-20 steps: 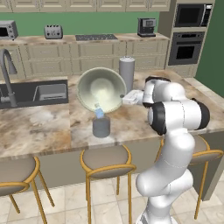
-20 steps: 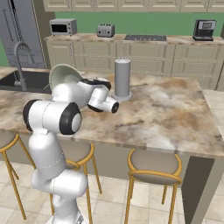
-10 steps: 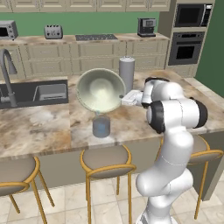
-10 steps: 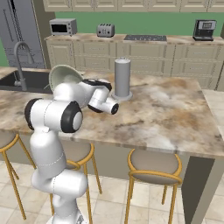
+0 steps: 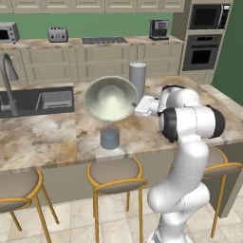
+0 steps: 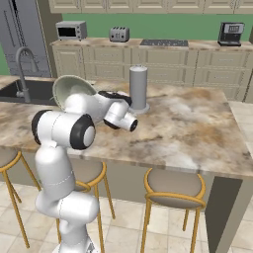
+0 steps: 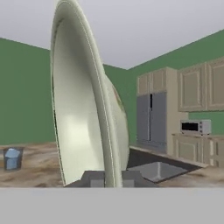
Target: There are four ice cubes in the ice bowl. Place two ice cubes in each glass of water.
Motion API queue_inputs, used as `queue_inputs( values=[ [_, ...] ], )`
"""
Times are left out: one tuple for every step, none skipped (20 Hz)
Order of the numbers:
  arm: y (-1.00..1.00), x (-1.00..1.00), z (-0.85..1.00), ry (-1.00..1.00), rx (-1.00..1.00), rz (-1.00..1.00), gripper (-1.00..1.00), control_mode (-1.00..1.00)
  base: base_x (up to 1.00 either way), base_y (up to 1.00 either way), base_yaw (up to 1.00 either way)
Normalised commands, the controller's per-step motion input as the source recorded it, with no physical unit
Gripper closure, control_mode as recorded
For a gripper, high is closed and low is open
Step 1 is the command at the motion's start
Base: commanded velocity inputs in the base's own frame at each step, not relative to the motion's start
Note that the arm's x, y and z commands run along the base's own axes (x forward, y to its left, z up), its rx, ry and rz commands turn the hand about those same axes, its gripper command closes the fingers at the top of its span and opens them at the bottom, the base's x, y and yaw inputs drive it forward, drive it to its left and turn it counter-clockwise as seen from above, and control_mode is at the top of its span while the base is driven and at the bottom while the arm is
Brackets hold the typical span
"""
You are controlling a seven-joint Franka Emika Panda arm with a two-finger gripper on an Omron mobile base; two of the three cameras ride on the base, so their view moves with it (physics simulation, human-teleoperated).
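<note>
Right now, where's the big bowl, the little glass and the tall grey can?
ice bowl (image 5: 110,98), left base view, inner wall.
glass of water (image 5: 109,136), left base view, side wall.
tall grey cylinder (image 6: 138,88), right base view, side.

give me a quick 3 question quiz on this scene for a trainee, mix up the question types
1. True or false: the bowl lies flat on the counter.
2. Multiple choice: what does the claw grip? A) a glass B) the bowl's rim C) the faucet
3. Fill in: in the left base view, the glass stands right below the tilted ____.

Key:
1. False. It is lifted and tipped on its side, its opening facing the left base camera.
2. B. The hand view shows the rim clamped between the fingertips.
3. bowl. In the hand view a light-blue ice cube sits in the glass.
</note>
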Motion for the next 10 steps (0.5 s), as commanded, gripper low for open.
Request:
queue_inputs(
  values=[
    [-0.40,-0.46,0.00,-0.12,0.00,0.09,1.00,-1.00,0.00,0.00,0.00],
    [-0.44,-0.55,0.00,-0.09,0.00,0.07,1.00,-1.00,0.00,0.00,0.00],
    [-0.44,-0.50,0.00,-0.07,0.00,0.06,1.00,-1.00,0.00,0.00,0.00],
    [-0.41,-0.44,0.00,-0.07,0.00,0.07,1.00,-1.00,0.00,0.00,0.00],
    [-0.41,-0.39,0.00,-0.10,0.00,0.07,1.00,-1.00,0.00,0.00,0.00],
    [-0.39,-0.37,0.09,-0.13,0.00,0.07,1.00,-1.00,0.00,0.00,0.00],
    [-0.38,-0.36,0.15,-0.15,0.01,0.07,1.00,-1.00,0.00,0.00,0.00],
    [-0.36,-0.35,0.16,-0.15,0.02,0.07,1.00,-1.00,0.00,0.00,0.00],
    [-0.32,-0.34,0.19,-0.15,0.01,0.07,1.00,-1.00,0.00,0.00,0.00],
    [-0.21,-0.21,0.20,-0.16,0.01,0.07,1.00,-1.00,0.00,0.00,0.00]
  ],
)
